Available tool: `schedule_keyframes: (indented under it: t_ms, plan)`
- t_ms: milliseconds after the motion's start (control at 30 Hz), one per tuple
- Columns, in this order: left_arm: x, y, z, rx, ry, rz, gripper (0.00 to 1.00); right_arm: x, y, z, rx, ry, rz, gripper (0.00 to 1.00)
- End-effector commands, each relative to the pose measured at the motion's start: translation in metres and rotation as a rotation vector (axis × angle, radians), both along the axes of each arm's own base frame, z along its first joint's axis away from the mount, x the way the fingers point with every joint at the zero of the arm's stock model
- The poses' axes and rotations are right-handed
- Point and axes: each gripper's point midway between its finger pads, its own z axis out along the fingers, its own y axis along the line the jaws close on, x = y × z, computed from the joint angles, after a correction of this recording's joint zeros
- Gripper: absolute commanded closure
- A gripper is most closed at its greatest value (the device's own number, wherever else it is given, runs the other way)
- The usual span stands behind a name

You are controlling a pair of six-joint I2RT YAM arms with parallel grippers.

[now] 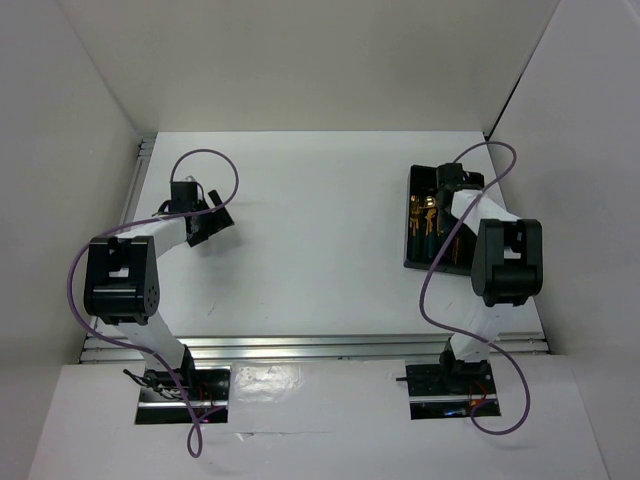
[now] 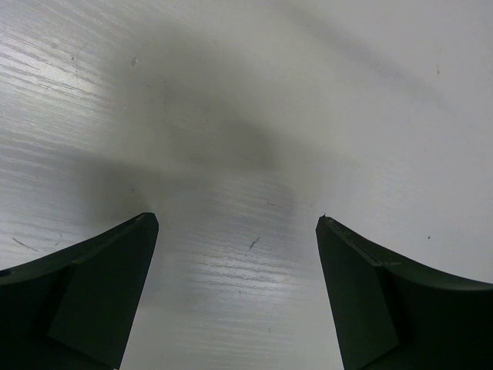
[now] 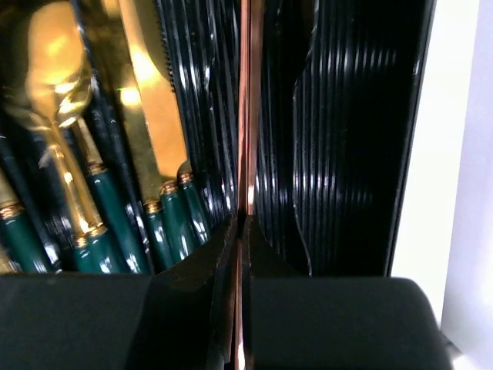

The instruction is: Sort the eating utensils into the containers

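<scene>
Right gripper (image 3: pixel 242 227), clamped on a thin copper-gold stick (image 3: pixel 245 108), held it parallel to the compartments of the black ribbed tray (image 3: pixel 347 154).

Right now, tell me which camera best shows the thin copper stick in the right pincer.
The right wrist view: the stick runs up the frame's middle, clamped in the shut right pincer over the tray. The top view hides it behind the arm; the left wrist view faces only table.
</scene>
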Motion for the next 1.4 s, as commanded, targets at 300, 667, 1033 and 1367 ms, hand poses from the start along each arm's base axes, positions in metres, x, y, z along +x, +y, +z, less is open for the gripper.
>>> schedule_keyframes:
  t_ms: [300,667,1033,1367]
  plan:
    - [0.013,0.003,0.006,0.009,-0.031,-0.007,0.01,0.002,-0.014,0.004,-0.066,0.026,-0.026,0.83]
    - [0.013,0.003,0.006,0.009,-0.031,-0.007,0.01,0.006,-0.016,0.020,-0.071,-0.031,-0.064,0.56]
    - [0.014,-0.010,0.011,-0.025,-0.083,-0.086,0.01,0.034,0.033,0.141,0.173,-0.562,0.079,0.08]
    - [0.011,-0.043,0.054,0.041,-0.275,-0.225,0.01,0.000,0.062,0.223,0.262,-0.967,0.234,0.00]
